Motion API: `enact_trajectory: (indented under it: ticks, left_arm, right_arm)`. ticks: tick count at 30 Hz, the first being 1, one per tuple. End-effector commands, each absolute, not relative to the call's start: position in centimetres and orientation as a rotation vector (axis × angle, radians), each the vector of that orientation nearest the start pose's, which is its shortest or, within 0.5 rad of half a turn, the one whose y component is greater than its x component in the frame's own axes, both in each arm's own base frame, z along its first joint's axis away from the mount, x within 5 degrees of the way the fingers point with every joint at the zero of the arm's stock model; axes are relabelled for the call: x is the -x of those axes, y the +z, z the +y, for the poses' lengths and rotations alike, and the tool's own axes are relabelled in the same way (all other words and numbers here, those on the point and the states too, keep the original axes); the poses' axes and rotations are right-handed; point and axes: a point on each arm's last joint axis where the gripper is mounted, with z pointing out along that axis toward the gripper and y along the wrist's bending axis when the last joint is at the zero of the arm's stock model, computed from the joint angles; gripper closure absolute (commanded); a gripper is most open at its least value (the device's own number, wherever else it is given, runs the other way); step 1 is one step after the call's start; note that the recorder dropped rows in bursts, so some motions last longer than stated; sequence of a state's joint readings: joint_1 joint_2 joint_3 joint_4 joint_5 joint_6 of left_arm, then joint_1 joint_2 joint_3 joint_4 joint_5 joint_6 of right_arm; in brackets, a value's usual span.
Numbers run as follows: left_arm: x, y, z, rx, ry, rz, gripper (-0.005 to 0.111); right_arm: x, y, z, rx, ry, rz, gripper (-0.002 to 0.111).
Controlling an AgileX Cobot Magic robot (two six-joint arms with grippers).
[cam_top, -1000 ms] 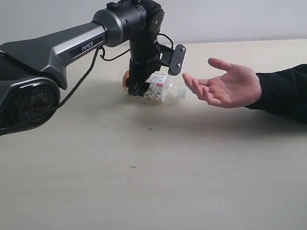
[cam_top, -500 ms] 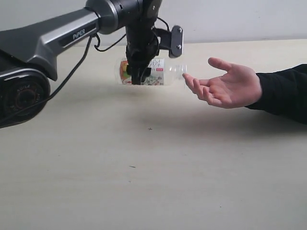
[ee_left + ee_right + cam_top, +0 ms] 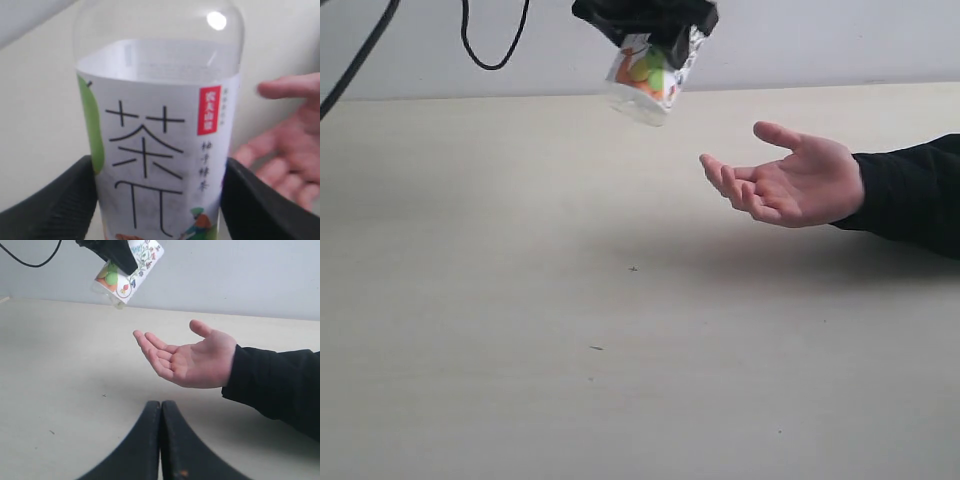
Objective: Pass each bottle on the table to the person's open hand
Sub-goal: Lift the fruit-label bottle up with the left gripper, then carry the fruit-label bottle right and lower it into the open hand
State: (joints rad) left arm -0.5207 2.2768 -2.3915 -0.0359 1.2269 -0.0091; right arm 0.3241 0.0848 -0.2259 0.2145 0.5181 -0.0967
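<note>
My left gripper [image 3: 645,18] is shut on a whitish bottle [image 3: 645,75] with a green-white label, held high above the table [image 3: 520,300] near the top edge of the exterior view. The left wrist view shows that bottle [image 3: 160,135] squeezed between the two black fingers [image 3: 55,205]. The person's open hand [image 3: 790,180] waits palm up to the right and lower, on a black-sleeved arm. From the right wrist view I see the hand [image 3: 192,357] and the lifted bottle [image 3: 127,270]. My right gripper [image 3: 161,407] is shut on nothing, low over the table. No other bottles show.
A pale wall runs behind the table's far edge. A black cable [image 3: 490,45] hangs from the left arm at the upper left. The black sleeve [image 3: 910,195] crosses the table's right side.
The left arm has risen sharply with the bottle, from just above the table beside the fingertips to the top of the view. The bottle has tilted from lying sideways. The hand stayed still.
</note>
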Motion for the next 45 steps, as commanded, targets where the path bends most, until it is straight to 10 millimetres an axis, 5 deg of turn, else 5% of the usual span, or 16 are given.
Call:
enact_trajectory:
  ticks: [1,10,18,25,32,45]
  left_arm:
    - [-40.1,32.6,-28.6,-0.537,-0.477,2.561,0.107]
    - [-35.6,32.0,-34.6,-0.458,-0.607,2.606,0.107]
    - [-33.5,31.0,-37.6,-0.363,-0.628,2.574,0.107]
    - [-32.3,28.5,-38.5,-0.049,-0.313,2.486,0.107]
    - [-31.4,28.1,-39.3,0.240,-0.351,2.410,0.107]
    - [-30.5,26.1,-39.8,0.290,-0.377,2.483,0.107]
  right_arm:
    - [-4.3,23.9,2.4,0.296,0.379,1.833,0.108]
    - [-4.3,23.9,2.4,0.296,0.379,1.833,0.108]
    - [-4.3,23.9,2.4,0.296,0.379,1.833,0.108]
    - [-4.3,23.9,2.4,0.296,0.379,1.833,0.108]
    - [-4.3,23.9,2.4,0.296,0.379,1.833,0.108]
    - [-4.3,23.9,2.4,0.296,0.379,1.833,0.108]
